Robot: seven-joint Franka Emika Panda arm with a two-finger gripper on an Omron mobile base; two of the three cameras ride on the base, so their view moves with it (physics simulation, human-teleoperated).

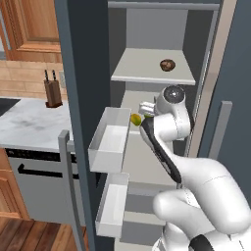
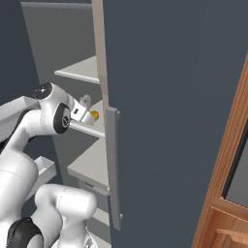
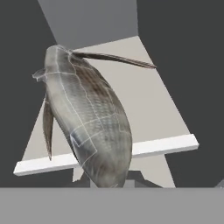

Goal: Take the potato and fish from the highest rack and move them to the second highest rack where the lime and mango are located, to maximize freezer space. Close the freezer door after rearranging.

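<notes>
The jaws are closed on the fish (image 3: 87,118), which is held up close before the hand camera, scaled and silvery-grey, with a flat grey shelf (image 3: 148,105) beyond it. The freezer (image 1: 147,29) stands open around the gripper (image 2: 87,114), which is reached in at the level of the second shelf down. The freezer door (image 1: 78,122) is swung out beside the arm, and its two white bins (image 1: 110,139) are seen bare from the left base view. On the top shelf (image 1: 142,66), above the jaws, the potato (image 1: 167,65) is seen from the left base view. The mango (image 1: 136,119) lies just beside the jaws on the second shelf, and in the right base view a yellow-orange spot is seen at the gripper's tip.
</notes>
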